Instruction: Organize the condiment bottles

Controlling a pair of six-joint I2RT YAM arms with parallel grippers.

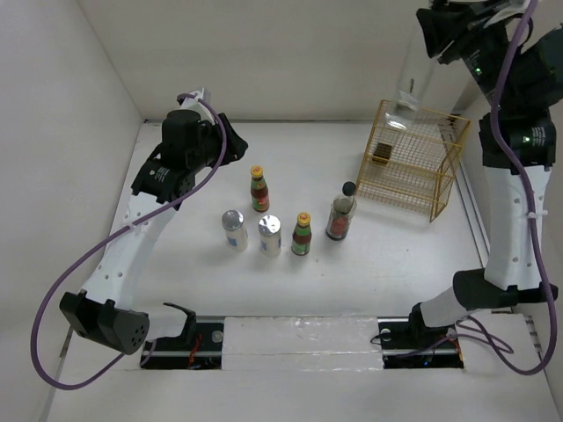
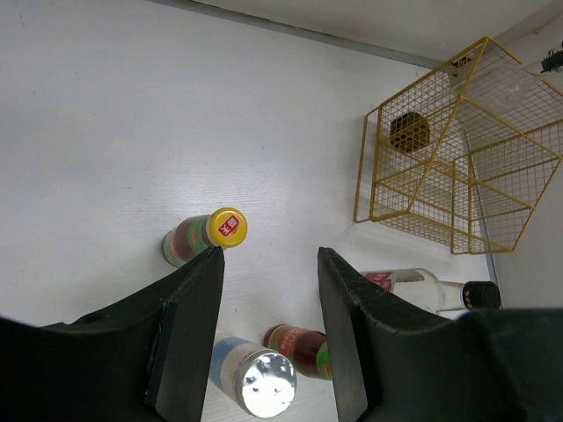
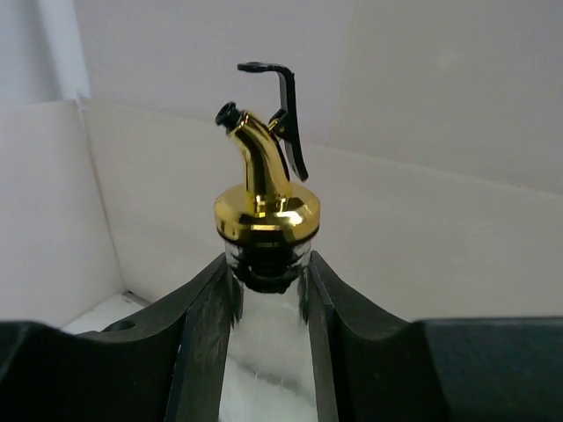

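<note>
Right pincer (image 3: 266, 286) tight around smooth clear glass bottle (image 3: 264, 374) under glossy gold pourer (image 3: 264, 207); left pincer (image 2: 268, 264) agape, empty

The white counter (image 1: 378, 264) carries an upright cluster near its middle: a silver-topped white shaker (image 1: 234, 229), a second shaker (image 1: 269, 236) just beside it, a yellow-capped sauce bottle (image 1: 302, 234) right of those, another sauce bottle (image 1: 259, 189) behind them, and a black-knobbed jar (image 1: 341, 215) farther right. A yellow wire basket (image 1: 413, 163) stands at the back right.
</note>
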